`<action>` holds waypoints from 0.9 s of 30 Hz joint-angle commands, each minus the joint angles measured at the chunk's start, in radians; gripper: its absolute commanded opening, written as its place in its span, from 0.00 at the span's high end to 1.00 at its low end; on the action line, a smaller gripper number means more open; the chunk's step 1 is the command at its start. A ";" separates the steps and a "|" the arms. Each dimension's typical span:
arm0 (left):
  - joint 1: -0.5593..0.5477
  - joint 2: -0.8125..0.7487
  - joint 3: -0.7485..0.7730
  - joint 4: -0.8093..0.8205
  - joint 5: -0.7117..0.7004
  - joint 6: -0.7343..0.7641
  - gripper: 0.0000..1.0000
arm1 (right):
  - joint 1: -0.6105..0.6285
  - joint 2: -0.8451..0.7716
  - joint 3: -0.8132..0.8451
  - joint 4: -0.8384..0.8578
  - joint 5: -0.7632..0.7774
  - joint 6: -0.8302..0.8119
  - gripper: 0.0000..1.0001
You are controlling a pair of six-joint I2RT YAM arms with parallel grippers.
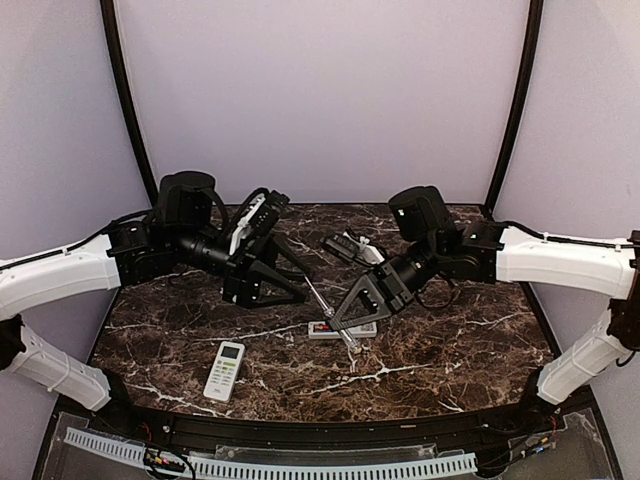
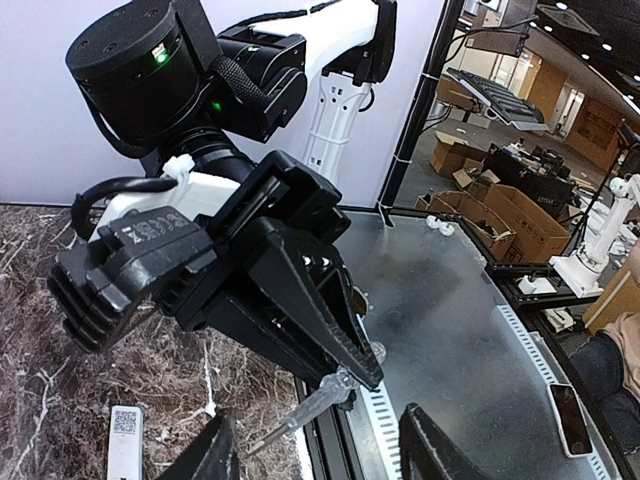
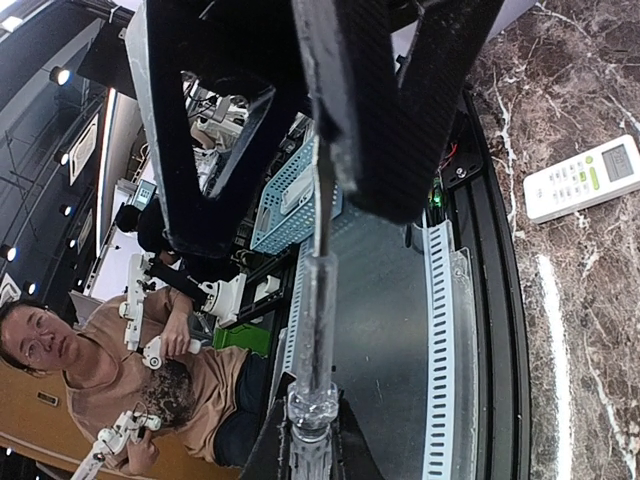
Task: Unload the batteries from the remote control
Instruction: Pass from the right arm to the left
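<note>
Nothing is unloaded yet, I judge: red batteries (image 1: pixel 322 327) sit inside the opened remote control (image 1: pixel 342 331) on the worktop (image 1: pixel 450 350). High above the remote control, my right fingers (image 1: pixel 362 300) clamp a screwdriver (image 3: pixel 312 330). My left fingers (image 2: pixel 212 455) stand apart around its shaft, gripping nothing.

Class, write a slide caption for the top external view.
Right gripper holds a screwdriver high above the red batteries; white remote lies nearer.
</note>
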 commanded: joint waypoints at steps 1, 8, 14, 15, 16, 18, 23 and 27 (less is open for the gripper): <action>-0.003 0.012 -0.003 0.018 0.032 -0.016 0.48 | 0.013 0.007 0.027 0.018 -0.032 -0.012 1.00; -0.003 0.024 0.001 0.020 0.028 -0.025 0.66 | 0.016 0.010 0.020 0.037 -0.045 -0.004 1.00; -0.004 0.033 0.004 0.027 0.029 -0.061 0.78 | 0.016 0.013 0.009 0.038 -0.049 -0.004 1.00; -0.003 0.036 0.005 0.028 0.034 -0.063 0.80 | 0.015 0.012 0.008 0.040 -0.050 -0.002 1.00; -0.003 0.037 0.007 0.029 0.036 -0.065 0.81 | 0.015 0.013 0.006 0.041 -0.050 -0.001 1.00; -0.003 0.041 0.009 0.028 0.042 -0.068 0.85 | 0.015 0.013 0.004 0.045 -0.054 0.000 1.00; -0.002 0.050 0.012 0.025 0.061 -0.073 0.99 | 0.017 0.015 0.000 0.043 -0.057 -0.001 1.00; -0.002 0.050 0.012 0.028 0.077 -0.076 1.00 | 0.016 0.013 -0.002 0.033 -0.052 -0.010 1.00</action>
